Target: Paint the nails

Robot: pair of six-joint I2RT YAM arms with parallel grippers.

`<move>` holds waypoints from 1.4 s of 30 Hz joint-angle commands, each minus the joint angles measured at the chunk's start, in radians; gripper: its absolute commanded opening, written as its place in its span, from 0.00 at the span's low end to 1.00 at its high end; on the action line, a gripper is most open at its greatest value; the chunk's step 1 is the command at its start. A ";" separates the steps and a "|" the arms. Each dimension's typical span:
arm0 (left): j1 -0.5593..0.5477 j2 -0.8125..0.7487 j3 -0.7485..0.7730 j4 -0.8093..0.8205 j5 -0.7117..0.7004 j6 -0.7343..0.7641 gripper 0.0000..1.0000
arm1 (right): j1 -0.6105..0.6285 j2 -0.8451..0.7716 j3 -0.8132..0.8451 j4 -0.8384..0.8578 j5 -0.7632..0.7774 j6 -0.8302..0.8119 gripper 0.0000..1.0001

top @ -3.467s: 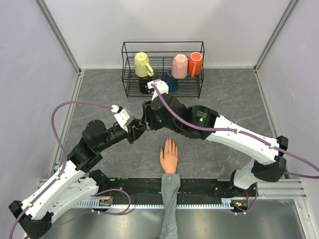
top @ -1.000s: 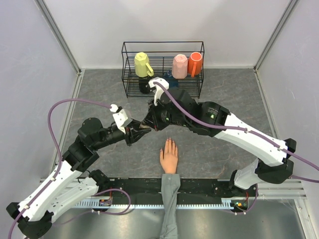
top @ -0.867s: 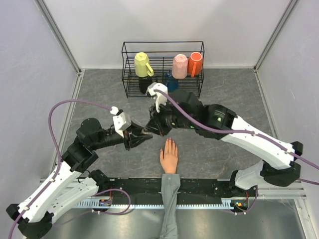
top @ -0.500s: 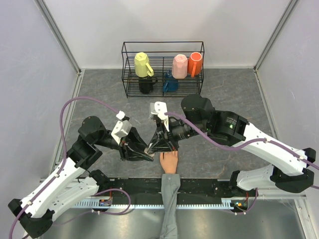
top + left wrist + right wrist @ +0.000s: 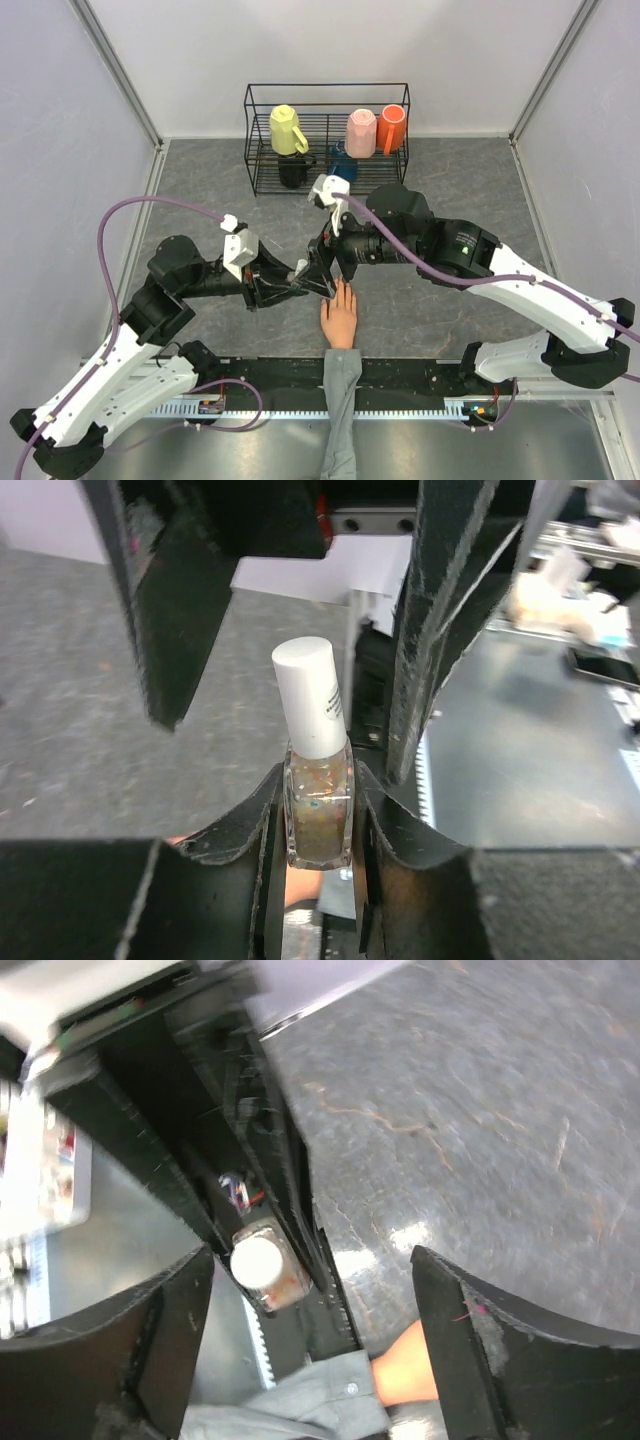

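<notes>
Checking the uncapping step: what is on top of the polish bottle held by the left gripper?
A white cap sits on the bottle, between the open fingers of the right gripper. Any brush under the cap is covered.

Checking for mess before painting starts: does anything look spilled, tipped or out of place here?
Nothing stands out. The nail polish bottle is capped and clamped in the left gripper, the open right gripper flanks its white cap without touching, and the mannequin hand lies flat on the table. No spill shows.
</notes>
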 commanded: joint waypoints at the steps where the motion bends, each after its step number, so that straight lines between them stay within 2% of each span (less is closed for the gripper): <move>1: -0.003 -0.025 0.031 -0.033 -0.169 0.092 0.02 | -0.002 0.007 0.100 -0.041 0.210 0.221 0.88; 3: -0.003 -0.030 0.023 -0.036 -0.182 0.101 0.02 | -0.002 0.013 0.123 -0.059 0.221 0.267 0.89; 5: -0.003 -0.027 0.022 -0.043 -0.188 0.103 0.02 | -0.002 0.017 0.155 -0.076 0.223 0.278 0.85; 9: -0.003 -0.030 0.019 -0.048 -0.205 0.101 0.02 | -0.002 0.033 0.181 -0.108 0.215 0.272 0.77; 13: -0.003 -0.026 0.022 -0.053 -0.228 0.092 0.02 | 0.007 0.050 0.187 -0.111 0.190 0.241 0.61; 16: -0.003 -0.013 0.028 -0.060 -0.230 0.089 0.02 | 0.013 0.068 0.195 -0.119 0.191 0.214 0.55; 21: -0.003 -0.006 0.028 -0.062 -0.230 0.086 0.02 | 0.021 0.108 0.222 -0.153 0.214 0.180 0.52; 28: -0.003 0.001 0.025 -0.065 -0.223 0.094 0.02 | 0.023 0.126 0.255 -0.191 0.217 0.154 0.43; 42: -0.003 0.008 0.023 -0.073 -0.188 0.107 0.02 | 0.024 0.171 0.298 -0.236 0.177 0.134 0.39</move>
